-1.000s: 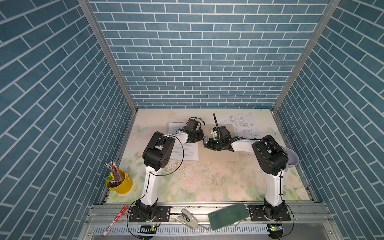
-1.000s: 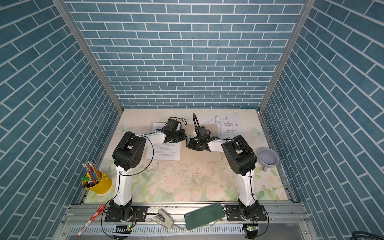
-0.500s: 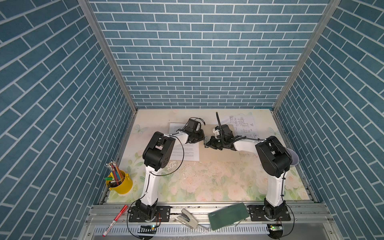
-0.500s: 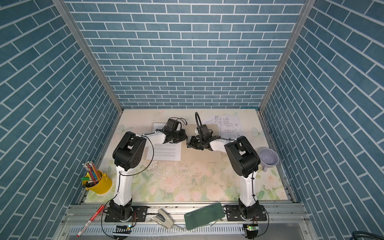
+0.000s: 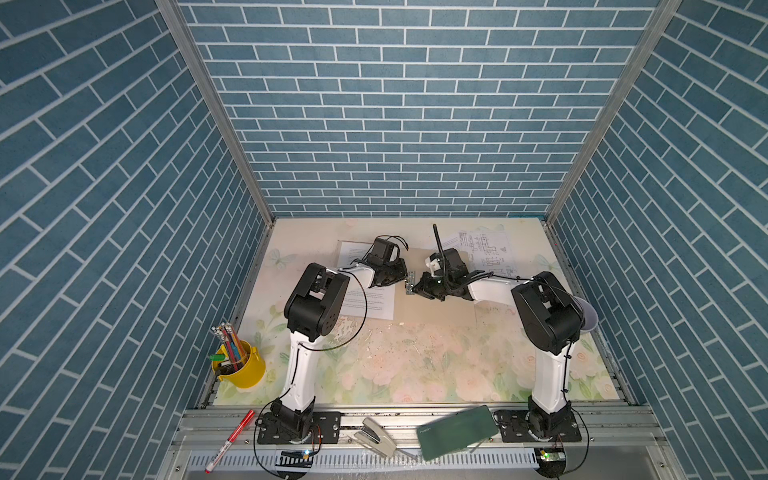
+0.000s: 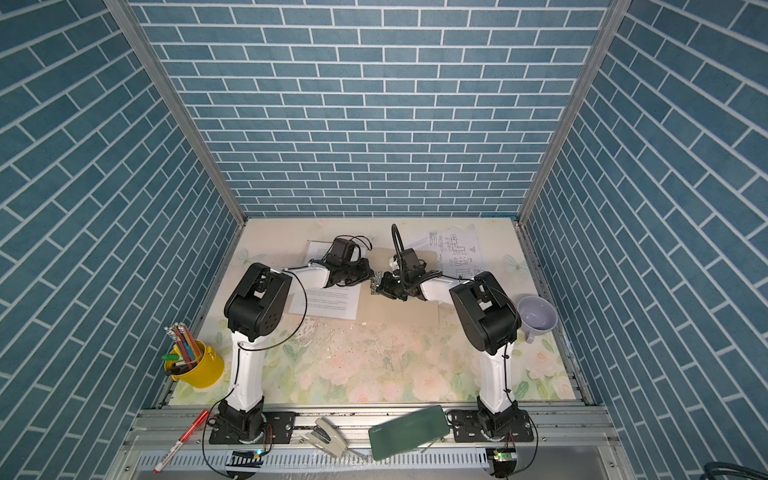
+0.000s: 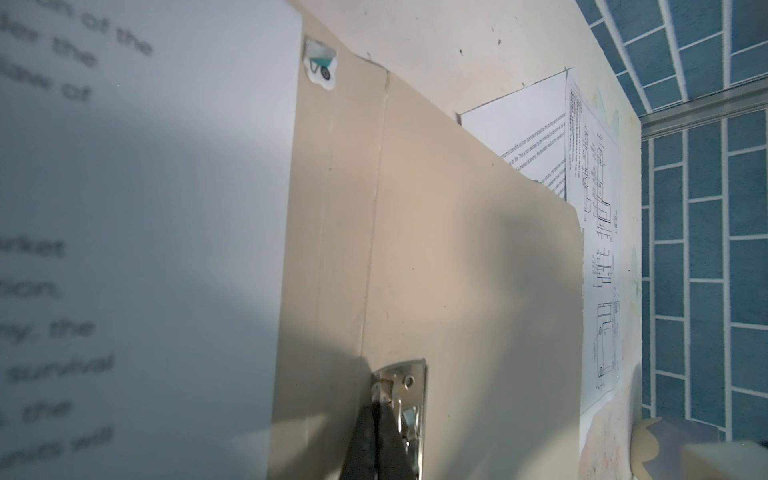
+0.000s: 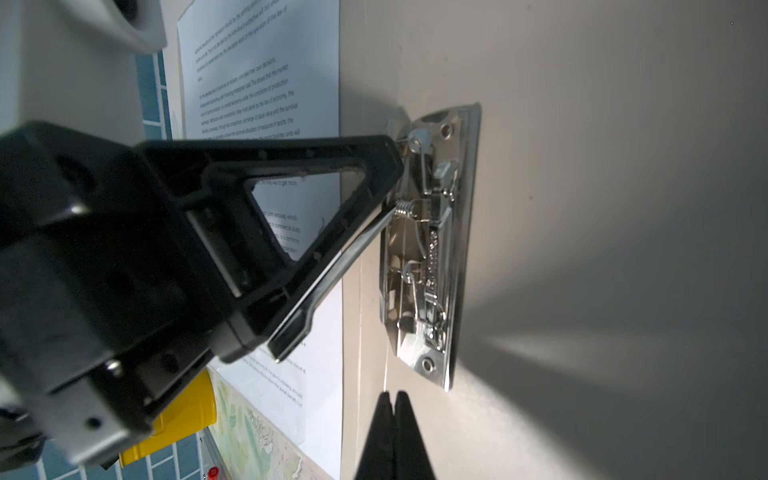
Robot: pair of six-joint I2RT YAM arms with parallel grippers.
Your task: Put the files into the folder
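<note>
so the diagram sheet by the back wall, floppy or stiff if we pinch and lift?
Probably floppy: the diagram sheet is one thin page lying flat, so it should droop from a pinched edge. Likely light, so a push may slide or buckle it on the table. Grabbing looks awkward, as no edge stands up.

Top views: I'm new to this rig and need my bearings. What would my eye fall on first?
At the far middle of the flowered table, the shut left hand and shut right hand meet at the small silver metal clip of the open tan card folder. White printed paper sheets lie either side, and a yellow pencil pot stands at the near left corner.
</note>
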